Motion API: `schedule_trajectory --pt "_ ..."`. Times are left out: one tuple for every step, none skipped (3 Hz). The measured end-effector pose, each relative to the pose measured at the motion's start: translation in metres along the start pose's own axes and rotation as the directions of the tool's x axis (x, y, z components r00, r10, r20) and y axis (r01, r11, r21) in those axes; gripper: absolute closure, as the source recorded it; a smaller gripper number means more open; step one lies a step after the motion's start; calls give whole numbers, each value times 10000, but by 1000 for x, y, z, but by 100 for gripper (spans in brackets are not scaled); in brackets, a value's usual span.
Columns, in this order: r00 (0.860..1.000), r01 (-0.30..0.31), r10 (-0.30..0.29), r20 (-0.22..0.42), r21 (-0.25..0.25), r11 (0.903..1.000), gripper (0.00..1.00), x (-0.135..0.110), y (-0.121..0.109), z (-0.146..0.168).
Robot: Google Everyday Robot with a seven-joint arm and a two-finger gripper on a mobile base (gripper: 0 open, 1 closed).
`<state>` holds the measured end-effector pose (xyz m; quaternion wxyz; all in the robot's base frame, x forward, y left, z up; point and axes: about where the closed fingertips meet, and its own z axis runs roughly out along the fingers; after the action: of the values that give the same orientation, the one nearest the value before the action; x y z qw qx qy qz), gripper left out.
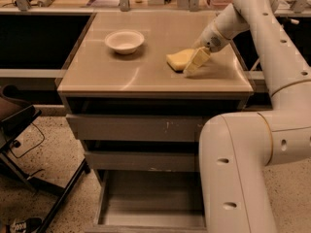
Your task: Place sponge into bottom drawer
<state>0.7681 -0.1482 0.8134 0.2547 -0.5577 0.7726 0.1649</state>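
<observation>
Far left of the gripper and well below it, a black chair (19, 125) stands on the speckled floor. On the smooth tan countertop (146, 76), a round white bowl (124, 41) sits left of the gripper and a little farther back, well apart from it.

Just left of the gripper, touching it, lies the sponge (178, 59), a soft yellow foam block lying flat. Its long axis seems to run across the counter from left to right, with the right end covered by the gripper. The gripper (195, 62), pale yellow and wedge-shaped, slants down to the counter at the sponge's right edge; I cannot tell whether it is released or clenched.

Below and left of the gripper are two grey drawers (136, 127) with scuffed fronts. Under them the bottom drawer (146, 198) is pulled out, a shallow tray with a flat grey floor. The robot's glossy white arm (238, 169) covers its right side and curves up toward the right.
</observation>
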Motion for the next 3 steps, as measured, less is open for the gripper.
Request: schedule_trajectory --pt "10000 0 0 0 0 10000 42 0 0 0" --pt "10000 0 0 0 0 10000 65 0 0 0" --pt "10000 2 -2 0 3 10000 89 0 0 0"
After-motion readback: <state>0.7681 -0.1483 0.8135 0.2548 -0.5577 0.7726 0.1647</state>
